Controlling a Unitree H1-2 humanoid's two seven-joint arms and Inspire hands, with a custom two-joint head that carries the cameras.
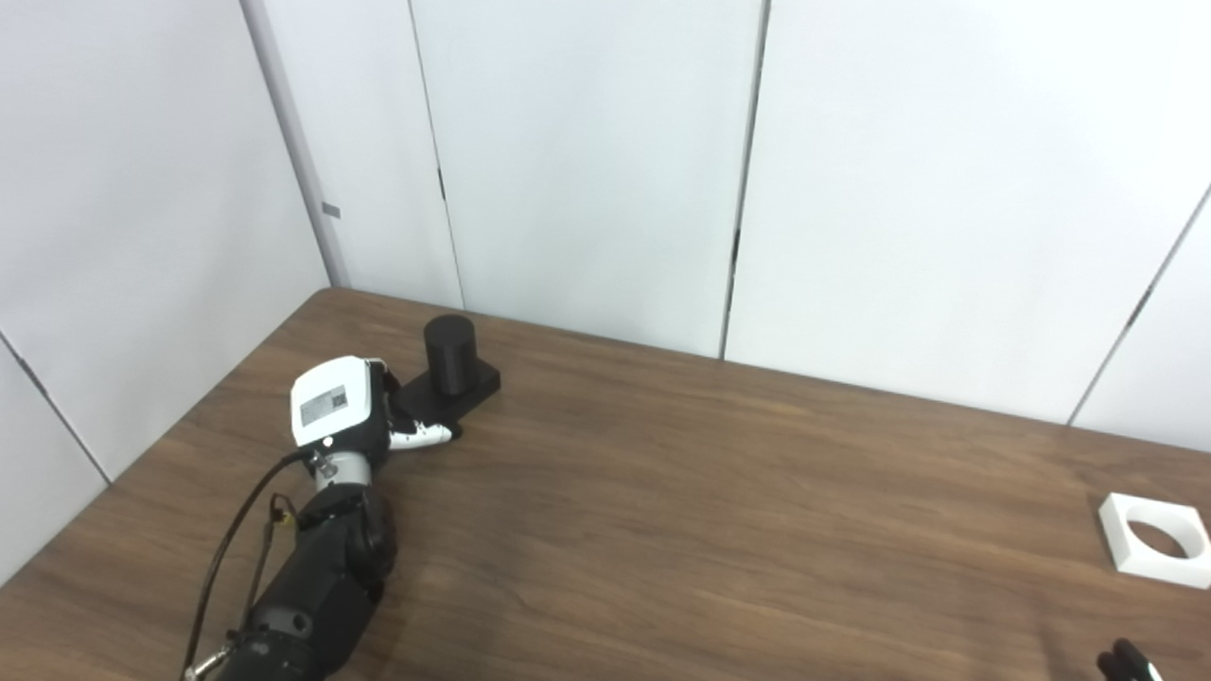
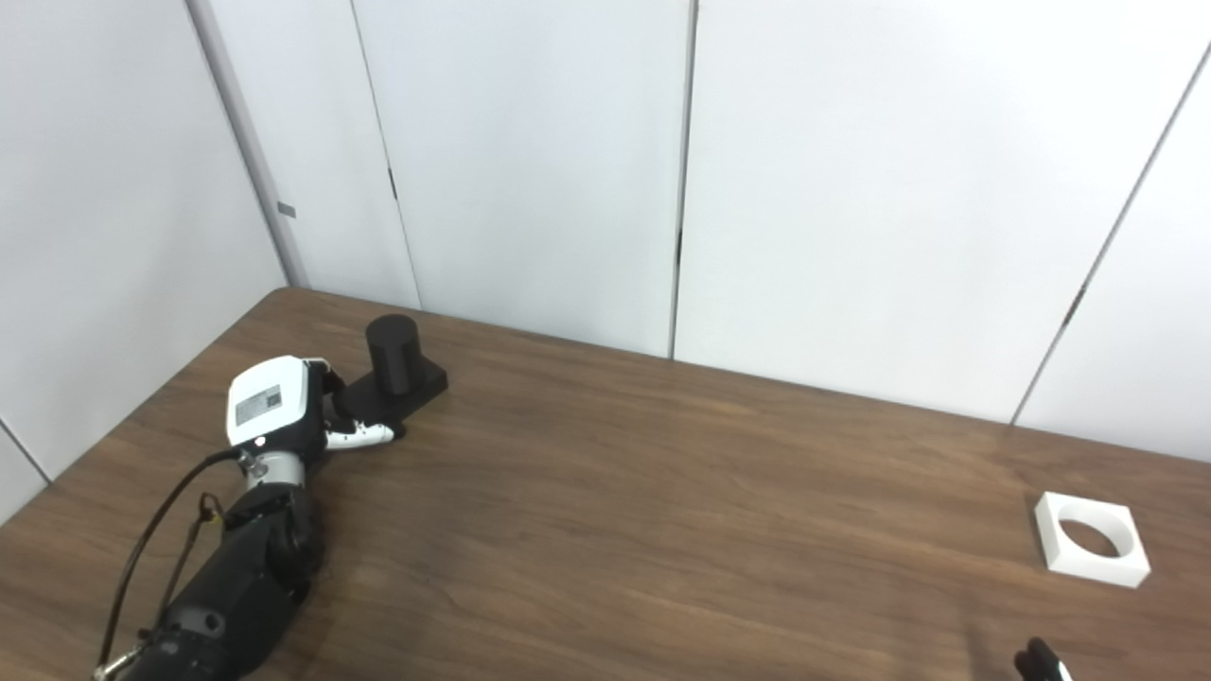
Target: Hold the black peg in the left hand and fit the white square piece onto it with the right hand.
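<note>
Nearest to me, at the bottom right edge, I am seeing only the dark fingertips of the right hand poking into frame; too little is showing for me to tell whether it is spread or closed, and it is touching nothing. In the right eye view even less of it is showing than in the left. Just beyond it, near the right edge of the wooden table, the white square piece is lying flat: a chunky white block with a round hole through its middle. The right eye view is giving me the whole piece with bare table around it, while the left eye view is pushing it against the frame edge. On the other side, the left arm is coming in from the bottom left, black with a loose cable, and the left hand is sitting with its white back toward me and its fingers reaching to the near end of the black peg. I cannot tell whether they are gripping the base or only touching it. The peg is a matte black cylinder standing upright on a flat rectangular black base, far left, well apart from the white piece, close to the white wall panels.
</note>
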